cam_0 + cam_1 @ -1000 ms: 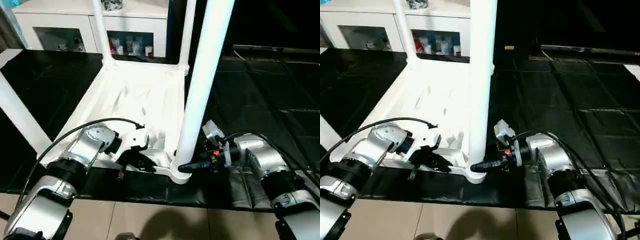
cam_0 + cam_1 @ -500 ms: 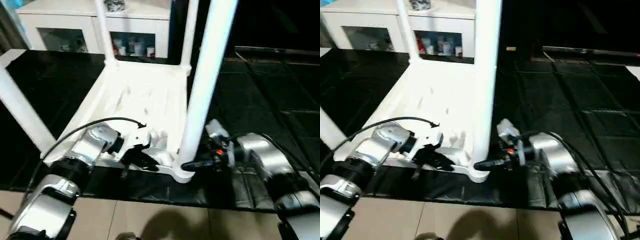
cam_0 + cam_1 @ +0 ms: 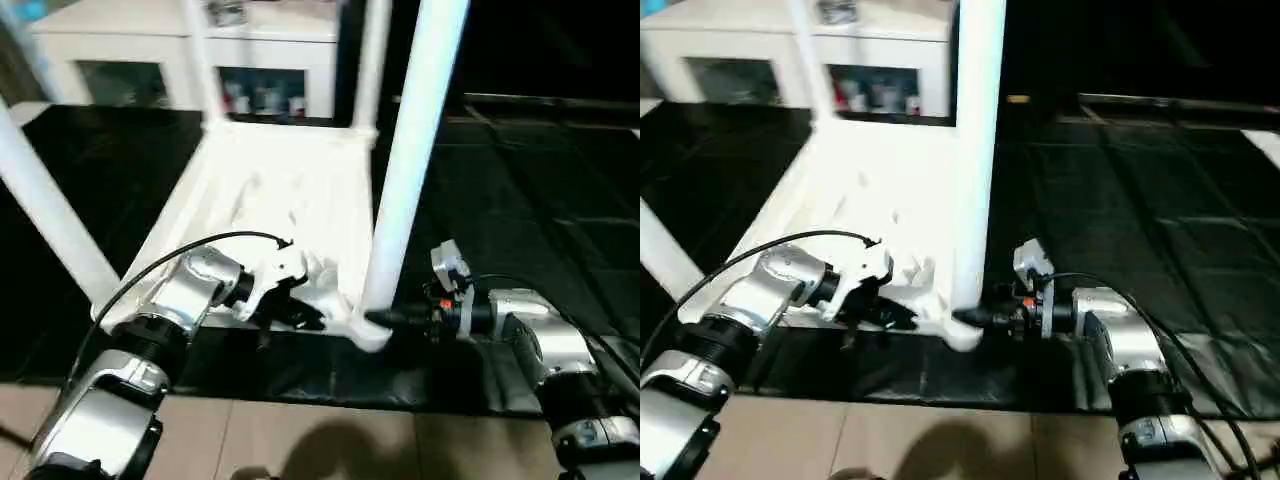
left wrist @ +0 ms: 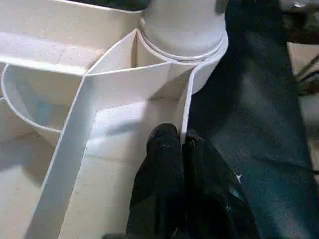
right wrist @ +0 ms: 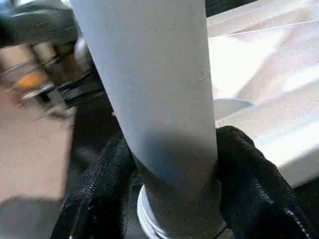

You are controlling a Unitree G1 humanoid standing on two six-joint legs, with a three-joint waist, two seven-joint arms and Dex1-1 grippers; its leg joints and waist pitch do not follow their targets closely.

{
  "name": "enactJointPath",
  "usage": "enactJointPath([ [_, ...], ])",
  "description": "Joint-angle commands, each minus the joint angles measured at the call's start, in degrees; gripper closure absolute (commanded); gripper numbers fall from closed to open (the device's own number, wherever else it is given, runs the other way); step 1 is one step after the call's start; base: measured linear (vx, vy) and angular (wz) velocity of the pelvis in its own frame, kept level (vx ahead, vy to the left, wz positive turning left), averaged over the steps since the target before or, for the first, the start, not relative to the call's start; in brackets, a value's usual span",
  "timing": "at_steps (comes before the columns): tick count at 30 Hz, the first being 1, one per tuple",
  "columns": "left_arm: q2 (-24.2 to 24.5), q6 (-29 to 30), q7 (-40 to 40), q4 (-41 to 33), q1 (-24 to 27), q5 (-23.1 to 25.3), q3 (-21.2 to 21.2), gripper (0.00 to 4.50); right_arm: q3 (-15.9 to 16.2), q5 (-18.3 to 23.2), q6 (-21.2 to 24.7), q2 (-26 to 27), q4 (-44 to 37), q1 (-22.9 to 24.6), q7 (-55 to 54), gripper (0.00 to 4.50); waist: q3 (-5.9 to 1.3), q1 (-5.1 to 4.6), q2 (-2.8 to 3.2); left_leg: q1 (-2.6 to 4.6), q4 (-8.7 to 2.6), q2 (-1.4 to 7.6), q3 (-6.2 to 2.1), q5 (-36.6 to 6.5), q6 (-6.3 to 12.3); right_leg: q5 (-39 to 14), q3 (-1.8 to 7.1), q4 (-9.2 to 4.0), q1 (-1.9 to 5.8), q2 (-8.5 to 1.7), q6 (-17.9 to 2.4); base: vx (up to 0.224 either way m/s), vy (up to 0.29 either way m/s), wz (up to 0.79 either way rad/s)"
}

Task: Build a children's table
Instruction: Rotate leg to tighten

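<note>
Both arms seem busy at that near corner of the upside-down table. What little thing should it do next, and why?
Probably keep twisting or pressing the near leg down into its corner socket. The right end effector grips that leg just above the socket, while the left end effector pinches the tabletop's rim to steady it.

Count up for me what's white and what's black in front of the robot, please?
White table legs standing up: 4, e.g. the near leg
White upturned table top: 1
White cabinet: 1
Black grippers: 2, left gripper and right gripper
Black floor mat: 1
Total: 9
</note>
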Motion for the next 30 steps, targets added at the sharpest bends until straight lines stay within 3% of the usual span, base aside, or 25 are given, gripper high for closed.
enactJointPath([
  [1, -3.5, 1.8, 5.4, -2.4, -2.3, -1.3, 1.7, 4.5, 4.3, -0.4, 1.9, 4.9, -0.5, 0.6, -2.4, 2.43, -3.67, -0.37, -0.26, -0.05, -4.42, 2.33, -1.18, -13.7, 1.54, -27.5, 3.4, -5.89, 3.18, -4.81, -4.7, 0.0, 0.0, 0.0],
  [11, -5.9, 6.9, 13.1, -3.3, -3.1, -0.6, 3.2, 4.5, 3.4, -5.4, 4.1, 10.2, 2.1, -1.5, -19.8, 2.46, -3.34, -2.59, 0.03, 0.36, -4.59, 2.14, -1.4, -15.8, 1.41, -30.6, 2.94, -6.73, 2.81, -4.53, -3.7, 0.0, 0.0, 0.0],
  [12, -6.2, 7.4, 13.8, -3.5, -3.0, -0.6, 3.3, 4.5, 3.2, -5.5, 4.4, 10.9, 2.4, -1.8, -21.5, 2.46, -3.18, -3.34, 0.03, -0.01, -4.67, 2.01, -1.64, -17.2, 0.95, -32.1, 2.55, -6.86, 3.08, -4.55, -3.1, 0.0, 0.0, 0.0],
  [16, -7.8, 8.8, 17.9, -2.8, -3.6, -0.6, 4.2, 4.5, 1.3, -6.6, 4.2, 14.8, 7.6, -5.3, -31.1, 2.47, -3.22, -4.59, 0.42, 0.01, -4.94, 2.14, -2.19, -19.8, 0.32, -31.8, 2.05, -7.3, 3.31, -4.68, -2.5, 0.0, 0.0, 0.0],
  [18, -8.8, 9.0, 20.0, -2.2, -4.2, -0.5, 4.7, 4.5, -0.2, -6.7, 3.2, 17.0, 11.0, -7.8, -36.2, 2.47, -3.18, -5.31, 0.41, 0.49, -4.86, 2.04, -2.12, -20.8, 0.44, -31.1, 2.21, -7.38, 2.91, -4.72, -3.6, 0.0, 0.0, 0.0],
  [20, -9.9, 9.1, 22.3, -1.6, -4.8, -0.3, 5.3, 4.5, -2.3, -6.8, 2.6, 18.9, 14.4, -10.4, -43.3, 2.48, -3.22, -6.07, 0.49, 0.11, -4.94, 2.05, -2.26, -20.8, 0.4, -30.1, 2.2, -7.1, 3.13, -4.71, -4.2, 0.0, 0.0, 0.0],
  [23, -11.0, 9.7, 23.5, -1.8, -4.9, -0.3, 5.4, 4.5, -4.4, -6.6, 2.4, 20.7, 17.4, -13.0, -49.4, 2.48, -3.32, -6.23, 0.09, 0.24, -4.84, 1.96, -1.88, -19.0, 0.92, -28.2, 2.71, -7.0, 2.88, -4.78, -5.1, 0.0, 0.0, 0.0],
  [27, -11.2, 9.9, 23.8, -2.0, -4.8, -0.2, 5.4, 4.5, -4.4, -6.9, 1.8, 20.9, 17.9, -13.3, -49.3, 2.48, -3.71, -5.65, 0.11, -0.15, -4.77, 2.03, -1.46, -13.9, 2.34, -22.1, 3.35, -6.09, 3.19, -4.7, -6.9, 0.0, 0.0, 0.0],
  [30, -11.2, 9.9, 23.8, -2.0, -4.8, -0.2, 5.4, 4.5, -4.4, -6.9, 1.8, 20.9, 17.9, -13.3, -49.3, 2.48, -3.75, -5.09, 0.08, -0.04, -4.63, 2.09, -1.11, -11.5, 2.99, -18.8, 3.68, -5.49, 3.1, -4.63, -8.7, 0.0, 0.0, 0.0],
])
